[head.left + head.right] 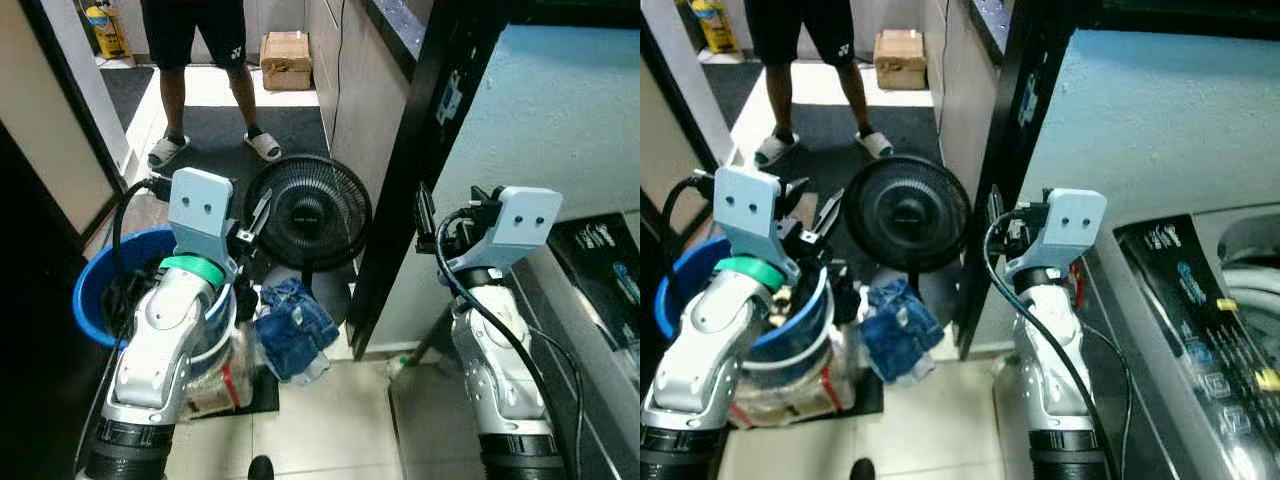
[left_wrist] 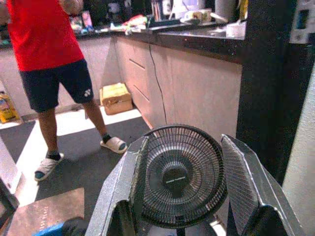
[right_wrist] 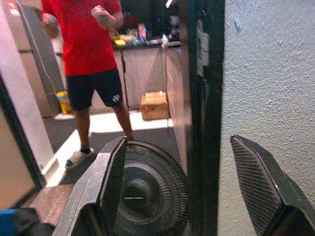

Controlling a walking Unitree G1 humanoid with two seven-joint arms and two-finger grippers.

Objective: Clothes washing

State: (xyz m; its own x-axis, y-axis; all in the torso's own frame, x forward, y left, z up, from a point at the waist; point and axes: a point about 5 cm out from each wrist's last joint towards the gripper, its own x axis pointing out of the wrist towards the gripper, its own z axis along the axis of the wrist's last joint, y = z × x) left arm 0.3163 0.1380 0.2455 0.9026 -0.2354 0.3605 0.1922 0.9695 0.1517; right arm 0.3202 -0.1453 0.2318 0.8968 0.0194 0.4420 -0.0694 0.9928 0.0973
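Pre-pickup step, I'd say: both grippers, left (image 2: 179, 196) & right (image 3: 184, 196), raised w/ fingers spread & empty, denim clothes (image 1: 293, 330) heaped on floor beside blue basket (image 1: 92, 300) by the fan (image 1: 308, 212); next needs left arm lowering onto them.

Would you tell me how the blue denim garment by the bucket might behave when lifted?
The blue denim garment lies crumpled, so it is probably floppy and would sag and unfold. Denim looks thick, likely heavy for its size. Unlikely to slip.
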